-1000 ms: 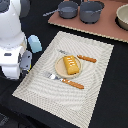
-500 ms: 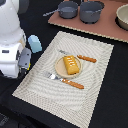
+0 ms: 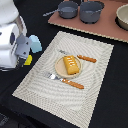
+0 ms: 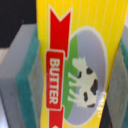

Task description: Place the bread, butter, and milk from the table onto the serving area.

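I count one small golden-orange loaf of bread [image 3: 71,65], one flat yellow packet of butter [image 4: 80,60] with a red-and-white label, and one small pale-blue milk carton [image 3: 35,43]. There is one big beige striped placemat [image 3: 95,95], one round tan plate [image 3: 60,70] on it, and two pieces of orange-handled cutlery [image 3: 73,83], one on each side of the plate. Far back there are two grey pots [image 3: 92,11] on a pinkish-brown board [image 3: 107,30]. The bread lies on the plate, and its long side runs slanted across the plate. The milk stands up on the black table [image 3: 117,100], just off the placemat's edge on the exterior view's left. The butter is between my fingers [image 4: 22,75]. My grey fingers with green pads pinch it from both sides. In the wrist view the word BUTTER runs along the packet's long side. The packet's ends are cut off there. In the exterior view my grey gripper hides most of the butter, and only a small yellow bit peeks out beside the milk. A pale bowl [image 3: 123,16] is cut off at the edge.
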### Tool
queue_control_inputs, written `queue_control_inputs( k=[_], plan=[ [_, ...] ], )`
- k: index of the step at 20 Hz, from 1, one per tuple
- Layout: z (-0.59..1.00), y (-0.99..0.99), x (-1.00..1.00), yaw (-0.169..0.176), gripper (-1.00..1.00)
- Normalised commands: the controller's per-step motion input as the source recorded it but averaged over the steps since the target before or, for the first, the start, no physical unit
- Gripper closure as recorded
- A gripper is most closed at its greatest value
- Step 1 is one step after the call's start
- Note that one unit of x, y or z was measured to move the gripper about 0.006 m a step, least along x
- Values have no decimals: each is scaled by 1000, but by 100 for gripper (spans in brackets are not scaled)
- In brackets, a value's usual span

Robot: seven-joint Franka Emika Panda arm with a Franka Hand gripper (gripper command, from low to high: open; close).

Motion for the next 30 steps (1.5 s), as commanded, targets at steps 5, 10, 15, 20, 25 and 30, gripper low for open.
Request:
queue_control_inputs(
  k=[5,10,15,20,25,30],
  plan=[
    [484,-403,961,-17,100],
    [246,-374,959,-16,100],
    [14,-317,966,-24,100],
    [-20,-243,982,-31,100],
    [-73,-195,979,-42,100],
    [-112,-125,985,-47,100]
  ],
)
